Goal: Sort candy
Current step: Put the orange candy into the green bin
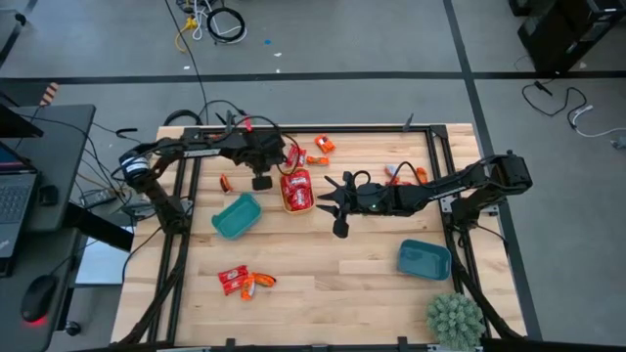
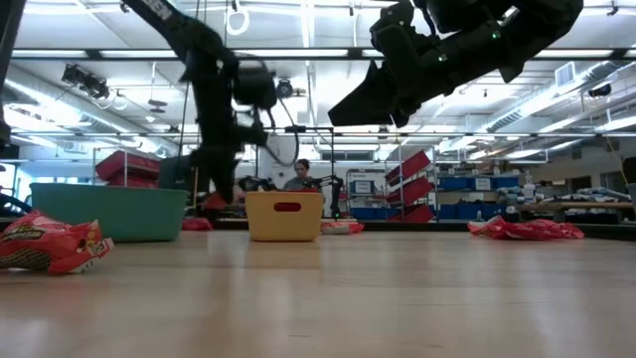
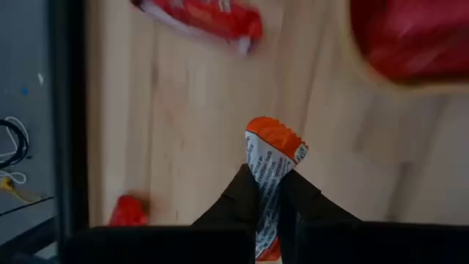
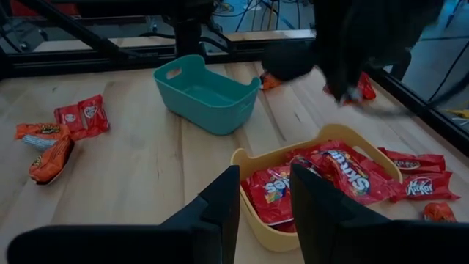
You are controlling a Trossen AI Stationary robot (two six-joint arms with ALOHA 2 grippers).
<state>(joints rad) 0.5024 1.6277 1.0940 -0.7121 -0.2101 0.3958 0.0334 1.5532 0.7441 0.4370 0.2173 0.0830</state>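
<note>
Gripping an orange candy [image 3: 272, 158], left pincer [image 3: 270, 192] near table's far edge [image 1: 323, 127]

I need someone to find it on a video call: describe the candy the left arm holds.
Start at the yellow bowl full of red packs, mid-table. Just beside it hangs the left gripper, its jaws shut on one orange candy with a white printed side. Unlike its neighbours lying on the wood, it sticks up between two dark fingers.

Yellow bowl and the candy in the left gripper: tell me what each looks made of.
Yellow bowl: likely molded plastic, with a smooth, matte, rounded rim. Candy pinched in the left gripper: thin, printed wrapper, probably plastic film, with a zigzag-cut orange end.
</note>
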